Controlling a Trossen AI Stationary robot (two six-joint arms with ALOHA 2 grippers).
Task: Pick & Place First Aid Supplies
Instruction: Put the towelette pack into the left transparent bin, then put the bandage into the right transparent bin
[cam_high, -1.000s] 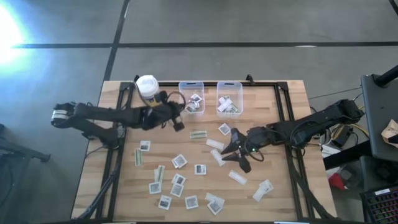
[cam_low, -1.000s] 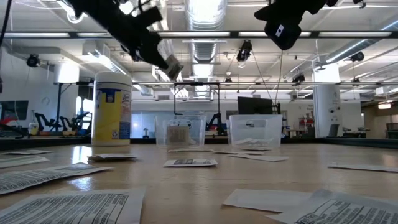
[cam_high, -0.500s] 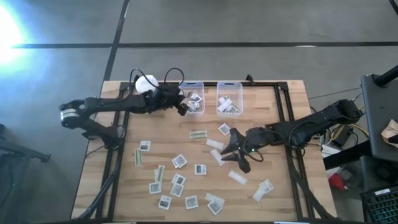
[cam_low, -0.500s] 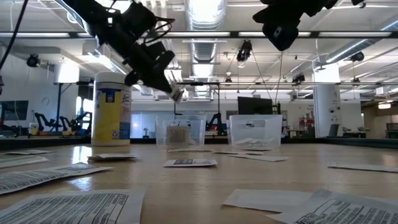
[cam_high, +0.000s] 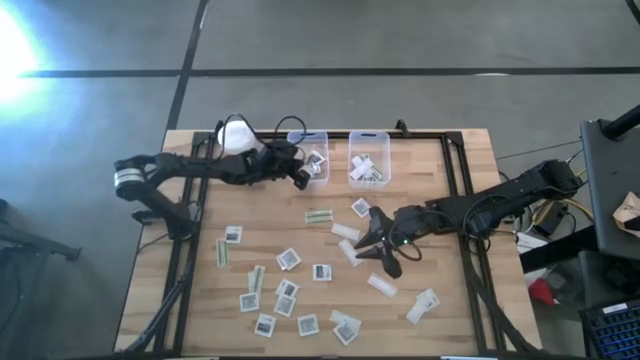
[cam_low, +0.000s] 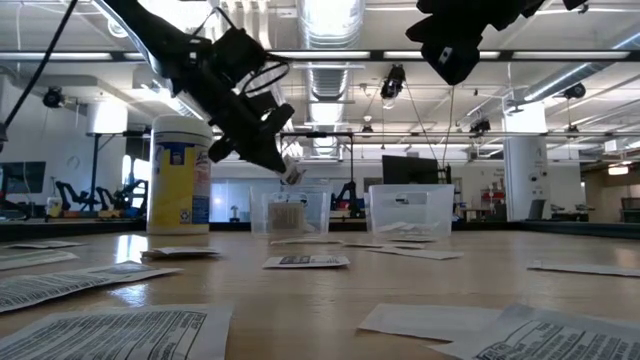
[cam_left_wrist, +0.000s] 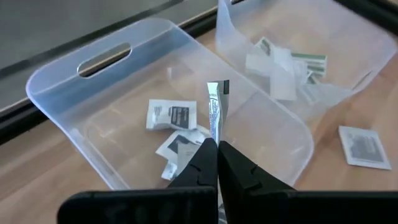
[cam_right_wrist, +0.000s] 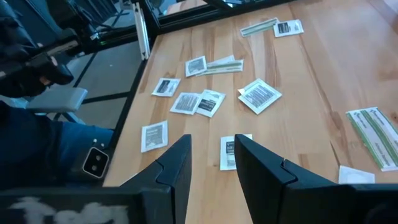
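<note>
My left gripper (cam_left_wrist: 216, 144) is shut on a small white packet with dark print (cam_left_wrist: 217, 106) and hangs over the left clear bin (cam_high: 310, 160). That bin holds a few square packets (cam_left_wrist: 171, 115). The right clear bin (cam_high: 368, 160) holds strips and packets (cam_left_wrist: 280, 62). Many more first aid packets (cam_high: 288, 258) lie flat on the wooden table. My right gripper (cam_high: 368, 247) hovers open above the table's middle, with a square packet (cam_right_wrist: 235, 151) on the wood below its fingers. My left gripper pinches the packet's near end (cam_left_wrist: 215, 134) between its two fingertips. The packet stands out beyond the fingers, seen edge-on. The fingers (cam_low: 288, 172) slant down from the table's left toward the bin. The packet hangs clear above the bin's inside.
A yellow container with a white lid (cam_high: 235, 135) stands at the far left, close behind my left arm. A black frame rail (cam_high: 455, 170) runs along the table's right side. Loose packets cover the near half of the table (cam_right_wrist: 258, 95).
My left gripper has swung from above the table beside the yellow container toward the far edge and the left bin. It has sunk and rolled about its own axis, staying shut on the packet. The packet now hangs over the bin.
</note>
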